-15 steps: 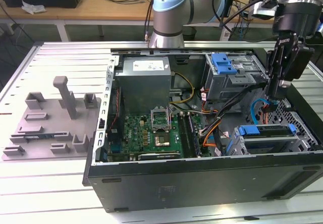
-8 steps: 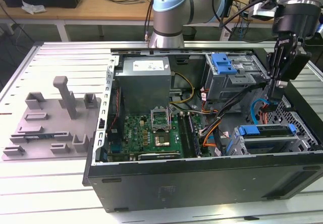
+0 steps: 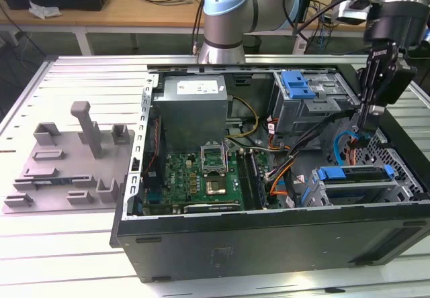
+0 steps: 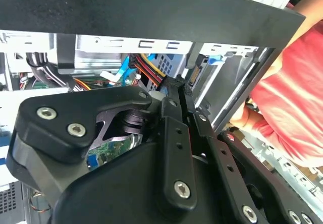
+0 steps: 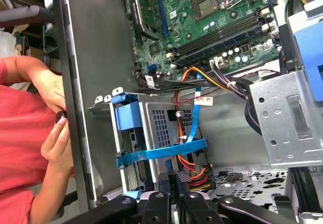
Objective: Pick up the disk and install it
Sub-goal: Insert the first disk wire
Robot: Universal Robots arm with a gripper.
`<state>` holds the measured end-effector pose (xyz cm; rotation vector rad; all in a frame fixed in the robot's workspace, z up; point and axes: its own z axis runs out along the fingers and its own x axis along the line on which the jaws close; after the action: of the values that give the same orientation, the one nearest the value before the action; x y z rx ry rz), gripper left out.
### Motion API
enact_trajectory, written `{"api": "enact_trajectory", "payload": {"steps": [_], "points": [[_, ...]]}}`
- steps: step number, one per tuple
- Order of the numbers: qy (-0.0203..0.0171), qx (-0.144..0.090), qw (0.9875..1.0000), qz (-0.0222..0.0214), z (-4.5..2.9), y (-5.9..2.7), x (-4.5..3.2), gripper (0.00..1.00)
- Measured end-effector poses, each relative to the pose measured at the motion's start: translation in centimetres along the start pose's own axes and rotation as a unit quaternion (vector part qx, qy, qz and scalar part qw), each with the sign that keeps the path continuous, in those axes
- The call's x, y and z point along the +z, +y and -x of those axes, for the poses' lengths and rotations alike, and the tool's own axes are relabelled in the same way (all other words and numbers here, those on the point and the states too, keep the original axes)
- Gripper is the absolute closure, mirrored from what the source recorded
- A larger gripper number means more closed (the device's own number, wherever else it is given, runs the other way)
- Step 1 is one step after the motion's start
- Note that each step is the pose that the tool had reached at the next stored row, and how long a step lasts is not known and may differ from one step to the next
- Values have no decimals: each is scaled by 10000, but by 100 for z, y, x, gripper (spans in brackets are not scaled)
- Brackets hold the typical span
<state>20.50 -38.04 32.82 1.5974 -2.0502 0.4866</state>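
Gripper hangs inside open computer case on slatted metal table.

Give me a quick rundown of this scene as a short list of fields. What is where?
setting: open computer case lying on a slatted metal table
arm: gripper points down into the case, at the exterior view's right
nearest to gripper: drive cage with a blue carrier in it
inside the case: green motherboard, grey power supply
beside the case: grey fixture tray, at the exterior view's left
person: a hand at the case wall, in the first wrist view
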Motion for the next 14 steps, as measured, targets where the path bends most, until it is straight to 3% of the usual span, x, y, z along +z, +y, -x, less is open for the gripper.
{"api": "enact_trajectory", "payload": {"steps": [9,13,14], "points": [[-61,9,10000,-14,-190,-37,95,84],[-121,14,9999,-23,-251,-47,123,84],[-170,18,9998,-31,-277,-51,136,84]]}}
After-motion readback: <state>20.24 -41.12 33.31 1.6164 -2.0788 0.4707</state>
